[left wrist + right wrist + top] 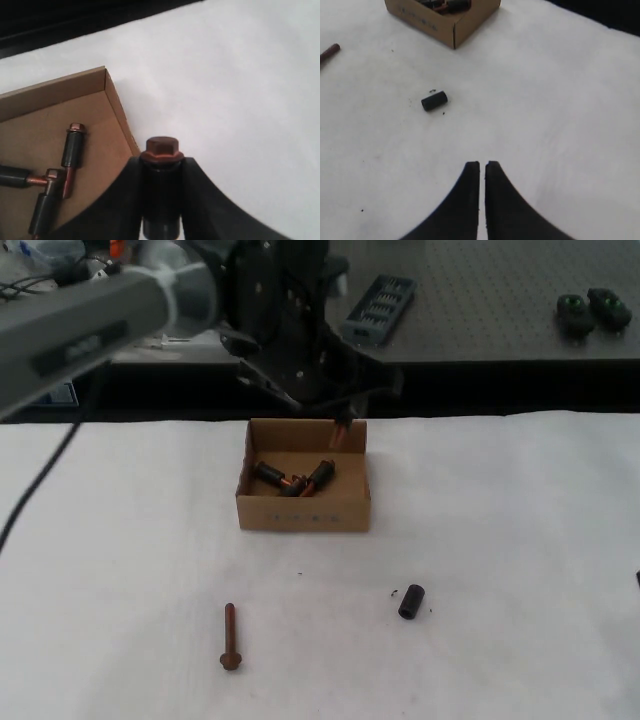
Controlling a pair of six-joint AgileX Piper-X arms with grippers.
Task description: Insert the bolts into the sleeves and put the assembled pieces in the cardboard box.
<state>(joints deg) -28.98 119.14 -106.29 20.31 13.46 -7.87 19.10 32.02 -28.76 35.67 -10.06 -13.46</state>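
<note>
My left gripper [161,172] is shut on an assembled bolt and sleeve [161,155], its copper hex head showing above the black fingers, held over the far right corner of the cardboard box [303,512]. In the high view this gripper [342,425] hangs at the box's back rim. Three assembled pieces [295,478] lie inside the box [107,95]. A loose copper bolt [230,636] lies on the white cloth at the front left. A loose black sleeve [411,601] lies to the front right, also the sleeve [434,100]. My right gripper [482,167] is shut with nothing in it, well above the cloth.
White cloth [520,540] covers the bench. Behind it, a dark perforated table holds a blue-grey tray [380,306] and two dark round parts [593,310]. A black cable [40,485] trails over the cloth's left side.
</note>
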